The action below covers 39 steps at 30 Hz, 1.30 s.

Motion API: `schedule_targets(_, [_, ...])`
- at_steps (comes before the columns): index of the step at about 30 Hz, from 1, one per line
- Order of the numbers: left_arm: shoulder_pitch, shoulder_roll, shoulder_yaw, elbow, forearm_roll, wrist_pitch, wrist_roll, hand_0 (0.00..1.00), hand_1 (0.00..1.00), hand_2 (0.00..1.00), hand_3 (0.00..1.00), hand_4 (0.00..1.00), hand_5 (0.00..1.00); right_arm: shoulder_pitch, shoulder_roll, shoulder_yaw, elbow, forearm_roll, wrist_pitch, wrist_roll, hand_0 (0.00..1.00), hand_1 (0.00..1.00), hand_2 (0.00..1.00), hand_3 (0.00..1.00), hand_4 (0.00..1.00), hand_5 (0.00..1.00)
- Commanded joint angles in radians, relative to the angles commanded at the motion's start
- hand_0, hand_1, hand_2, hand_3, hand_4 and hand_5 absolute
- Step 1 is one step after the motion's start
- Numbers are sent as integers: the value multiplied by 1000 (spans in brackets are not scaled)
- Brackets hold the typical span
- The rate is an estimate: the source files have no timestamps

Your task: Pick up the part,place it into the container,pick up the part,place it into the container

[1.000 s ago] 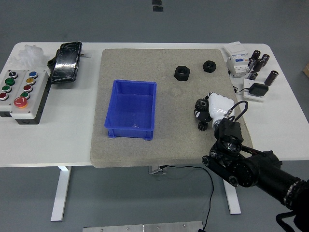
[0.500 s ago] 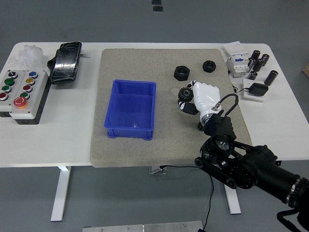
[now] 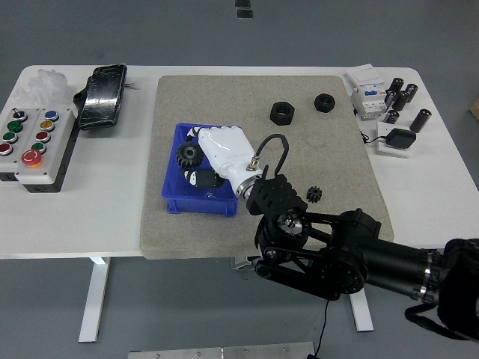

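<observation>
Within the last second the right hand (image 3: 213,155) has swung from the mat's right side to over the blue container (image 3: 171,187), fingers clamped on 1 black gear (image 3: 187,155), so release looks next, while a smaller gear (image 3: 314,194) waits on the mat.

No readable text, labels or numbers anywhere.

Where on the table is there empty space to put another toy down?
The mat is bare between the blue bin and the two black nuts, and between the small gear and its right edge. The right corner with the cylinders is crowded, like the left end by the button box.
</observation>
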Motion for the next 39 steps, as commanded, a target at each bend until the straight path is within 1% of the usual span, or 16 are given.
schedule_targets(1, [0,0,0,0,1,0,0,618,521,541,626,593,425,-1,2,0,-7,-6,6,-3,651,754,788,726,450,266])
schedule_targets(6, [1,0,-2,0,3,0,1,618,521,541,626,593,425,-7,5,1,-34,-28,13,-15,651,754,788,726,450,266])
schedule_targets(7, [1,0,-3,0,4,0,1,618,521,541,625,592,425,-9,5,3,-35,-30,10,-15,656,759,792,737,511,281])
schedule_targets(12, [0,0,-3,0,7,-1,-1,618,521,541,625,592,425,-27,-2,39,-32,-41,-1,-24,656,759,792,737,511,281])
schedule_targets(13, [0,0,-3,0,8,-2,-2,618,521,540,625,592,424,-37,-9,59,-29,-44,-4,-27,653,758,792,744,565,294])
schedule_targets(14, [0,0,-3,0,9,-2,-3,618,521,540,625,592,424,-47,-16,76,-24,-49,-7,-30,653,758,792,744,565,294])
schedule_targets(18, [2,0,-5,0,12,-2,-5,618,521,540,625,592,424,-114,-70,167,22,-106,-17,-50,653,758,792,744,565,294])
schedule_targets(19, [3,-1,-7,0,13,-2,-5,618,521,540,625,591,423,-132,-86,191,37,-121,-16,-50,586,697,753,737,634,324])
schedule_targets(20, [4,-1,-8,0,14,-2,-5,618,521,540,625,591,423,-150,-102,214,51,-133,-14,-50,586,697,753,737,634,324])
schedule_targets(24, [10,-2,-18,0,21,0,-3,618,521,540,625,591,423,-238,-182,320,132,-173,47,-50,586,697,753,737,634,324])
schedule_targets(25, [10,-2,-20,0,22,0,-3,617,520,540,624,590,419,-256,-197,342,150,-178,64,-50,518,694,761,765,760,445])
schedule_targets(28, [11,-1,-23,0,25,0,-6,617,520,540,624,590,419,-321,-249,410,214,-199,120,-50,518,694,761,765,760,445])
schedule_targets(30, [11,-1,-21,0,23,0,-8,617,520,540,624,590,419,-369,-278,453,258,-202,137,-50,518,694,761,765,760,445])
schedule_targets(31, [11,0,-21,0,24,-1,-9,617,521,540,624,589,419,-388,-286,468,274,-200,140,-50,492,694,765,779,782,441])
schedule_targets(34, [12,1,-24,0,31,-1,-8,617,521,540,624,589,419,-450,-298,475,301,-183,135,-50,492,694,765,779,782,441])
schedule_targets(39, [10,2,-24,0,38,-4,-8,617,521,539,624,588,419,-494,-279,449,290,-159,117,-50,480,694,763,785,789,450])
